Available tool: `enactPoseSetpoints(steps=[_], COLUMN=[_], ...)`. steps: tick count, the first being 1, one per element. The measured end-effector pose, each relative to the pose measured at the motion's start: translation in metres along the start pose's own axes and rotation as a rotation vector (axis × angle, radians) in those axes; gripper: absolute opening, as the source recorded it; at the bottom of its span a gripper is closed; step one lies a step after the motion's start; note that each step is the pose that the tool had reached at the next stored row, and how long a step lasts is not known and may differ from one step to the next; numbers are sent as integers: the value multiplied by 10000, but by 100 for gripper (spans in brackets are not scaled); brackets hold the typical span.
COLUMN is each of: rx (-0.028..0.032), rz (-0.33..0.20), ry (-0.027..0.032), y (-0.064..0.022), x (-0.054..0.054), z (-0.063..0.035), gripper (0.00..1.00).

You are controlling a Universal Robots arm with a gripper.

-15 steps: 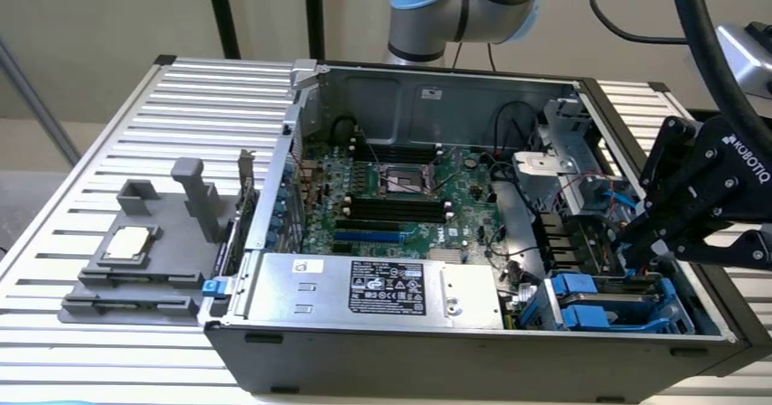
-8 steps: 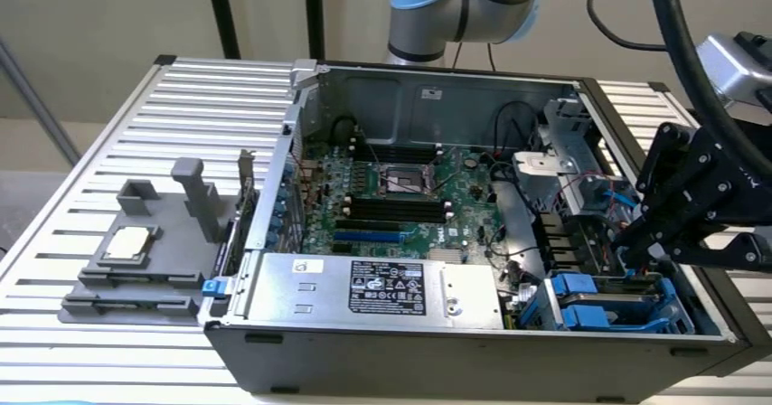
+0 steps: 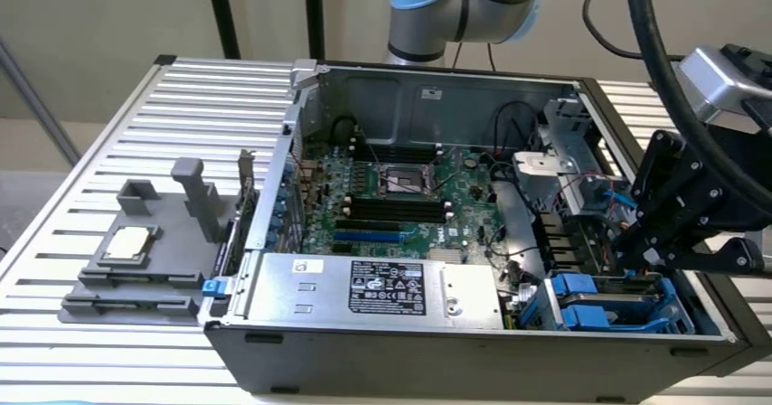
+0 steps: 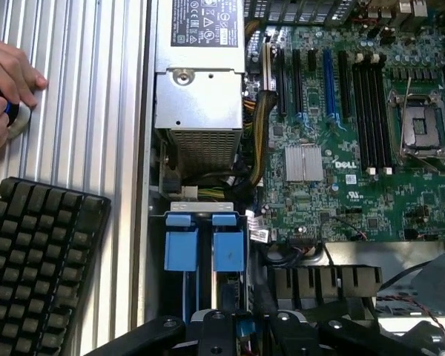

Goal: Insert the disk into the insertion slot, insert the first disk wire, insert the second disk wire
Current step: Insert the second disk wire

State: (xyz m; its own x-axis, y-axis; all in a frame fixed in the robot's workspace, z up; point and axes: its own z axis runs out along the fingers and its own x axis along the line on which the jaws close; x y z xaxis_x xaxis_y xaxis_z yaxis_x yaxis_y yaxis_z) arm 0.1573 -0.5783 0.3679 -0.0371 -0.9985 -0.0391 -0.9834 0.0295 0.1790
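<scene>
**Risk of snag and jam at slot**

Gripper (image 3: 634,247) poised just above slot (image 3: 670,310), at the case corner on the exterior view's right. Grip state: part open, holding nothing. Disk (image 3: 579,287) judged to lie in slot, going by its blue carrier; label not made out. Blue tabs (image 4: 205,248) seen close ahead of gripper in the wrist view.

Hazards, as judged:
- Loose wires (image 3: 591,188) beside slot; likely to catch on gripper during any descent.
- Tilted or off-line approach; likely to bind carrier against rails, or bend a connector.
- Hand (image 4: 4,81) resting on table (image 4: 81,111) near keyboard (image 4: 37,267), well apart from gripper; at risk only if moved toward the case.
</scene>
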Motion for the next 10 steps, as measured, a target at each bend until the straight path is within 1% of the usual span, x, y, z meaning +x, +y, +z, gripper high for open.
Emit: enactPoseSetpoints(steps=[4,8,9,10], rx=[3,4,4,4], rz=[12,18,19,19], ry=[70,103,107,107], y=[-11,-16,-16,-17], x=[-4,-11,-12,-13], z=[27,47,51,55], gripper=[25,25,23,16])
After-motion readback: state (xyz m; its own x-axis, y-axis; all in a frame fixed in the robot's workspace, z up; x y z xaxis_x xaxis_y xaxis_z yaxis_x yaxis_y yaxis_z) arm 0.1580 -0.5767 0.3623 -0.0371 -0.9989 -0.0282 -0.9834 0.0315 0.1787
